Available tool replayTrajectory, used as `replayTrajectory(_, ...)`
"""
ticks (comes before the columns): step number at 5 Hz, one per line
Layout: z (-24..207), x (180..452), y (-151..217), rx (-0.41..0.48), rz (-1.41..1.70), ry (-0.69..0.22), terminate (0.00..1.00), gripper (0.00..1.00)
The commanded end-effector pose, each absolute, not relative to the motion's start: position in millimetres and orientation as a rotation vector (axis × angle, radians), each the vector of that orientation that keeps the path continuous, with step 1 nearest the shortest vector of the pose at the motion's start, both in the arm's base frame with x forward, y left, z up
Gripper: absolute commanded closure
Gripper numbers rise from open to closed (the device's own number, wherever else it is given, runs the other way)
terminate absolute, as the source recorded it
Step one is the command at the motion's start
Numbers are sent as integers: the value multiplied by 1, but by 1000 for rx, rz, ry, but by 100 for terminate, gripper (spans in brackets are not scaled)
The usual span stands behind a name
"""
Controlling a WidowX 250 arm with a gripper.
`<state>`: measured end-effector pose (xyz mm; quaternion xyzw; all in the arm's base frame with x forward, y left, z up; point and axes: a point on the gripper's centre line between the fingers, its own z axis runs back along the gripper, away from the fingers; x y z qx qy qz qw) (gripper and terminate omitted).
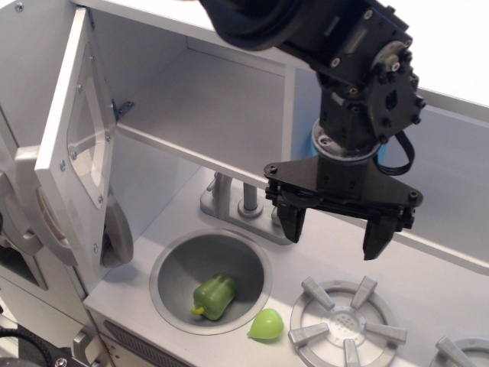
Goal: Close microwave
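Note:
The microwave (206,99) is a white box compartment built into the toy kitchen's upper part, and its inside looks empty. Its door (76,153), white with a small clear window, stands wide open, swung out to the left on its left hinge. The handle is visible at the door's left edge. My black gripper (335,238) is open and empty. It hangs fingers-down over the counter, below the compartment's right end, well to the right of the door and not touching it.
A round grey sink (176,264) holds a green pepper (214,297). A small green fruit (266,326) lies at its right rim. A grey faucet (238,200) stands behind the sink. Burners (348,321) are on the right. A grey curved part (118,237) sits below the door.

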<state>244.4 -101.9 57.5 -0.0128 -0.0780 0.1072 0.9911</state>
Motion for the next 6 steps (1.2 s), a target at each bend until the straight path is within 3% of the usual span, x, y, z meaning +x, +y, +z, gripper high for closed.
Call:
replayTrajectory(1, 57, 244, -102, -26, 215, -156, 0, 0)
replayTrajectory(2, 83, 246, -94, -40, 232, -146, 0, 0)
replayTrajectory(4, 155, 234, -45, -106, 260, -170, 0, 0)
replayTrajectory(6, 175, 220, 21, -111, 294, -206, 0, 0)
